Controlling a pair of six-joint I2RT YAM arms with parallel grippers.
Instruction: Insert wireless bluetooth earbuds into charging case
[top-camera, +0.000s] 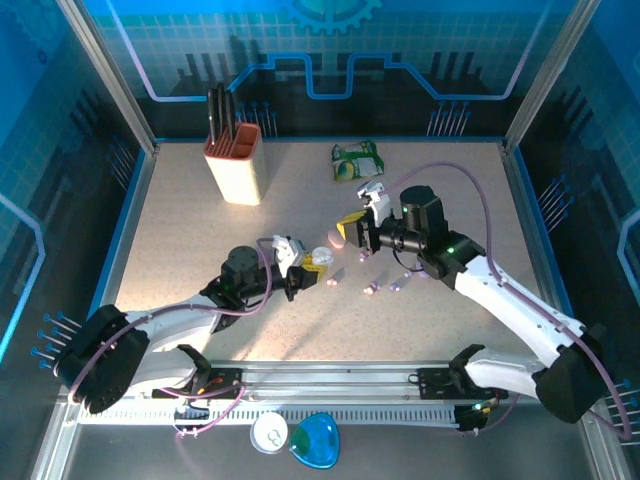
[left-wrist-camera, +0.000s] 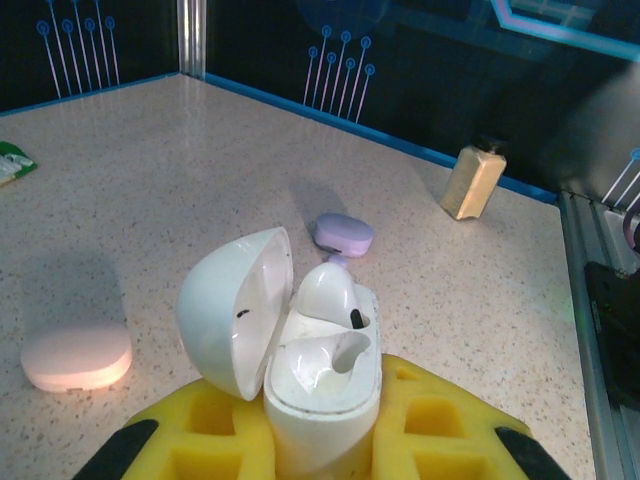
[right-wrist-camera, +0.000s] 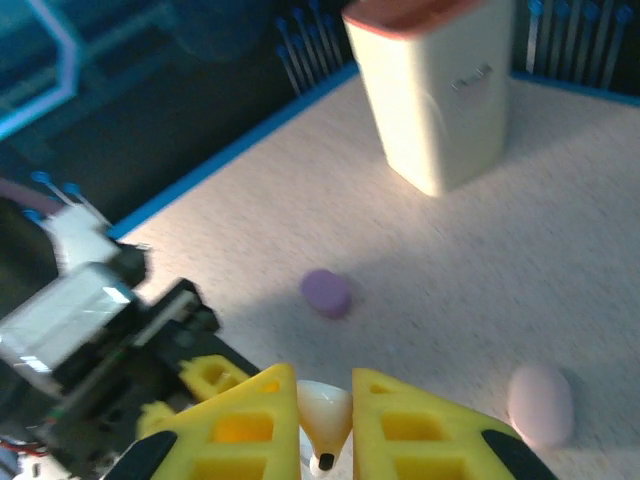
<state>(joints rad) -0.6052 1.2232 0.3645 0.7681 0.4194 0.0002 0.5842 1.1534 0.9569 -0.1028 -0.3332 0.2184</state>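
The speckled tabletop (top-camera: 200, 250) carries a cream utensil holder (top-camera: 235, 165) with an orange rim near its far left corner, black handles standing in it. A green packet (top-camera: 357, 160) lies by the far edge.

Both arms meet around the middle. The left gripper (top-camera: 315, 262) is clenched on an open white charging case (left-wrist-camera: 320, 390), held between its yellow pads with the lid (left-wrist-camera: 230, 310) swung wide to one side. The right gripper (right-wrist-camera: 325, 385) pinches a white earbud (right-wrist-camera: 325, 420) between its own yellow pads, close to the held case but apart from it.

A closed pale pink case (left-wrist-camera: 77, 356) lies on the tabletop just to the far side of the two grippers. A closed lilac case (left-wrist-camera: 344, 234) sits just beyond the open one.

Inside the open case, the socket farther from the left wrist camera holds a seated earbud (left-wrist-camera: 325, 295), glossy white with a small black mark. The nearer socket is a bare white hollow.

The pinched earbud is white and tapered, and it ends in a small black tip. A few loose earbuds (top-camera: 371, 290), pink and lilac, lie scattered on the tabletop on the near side of the right gripper. They are much smaller than the cases.
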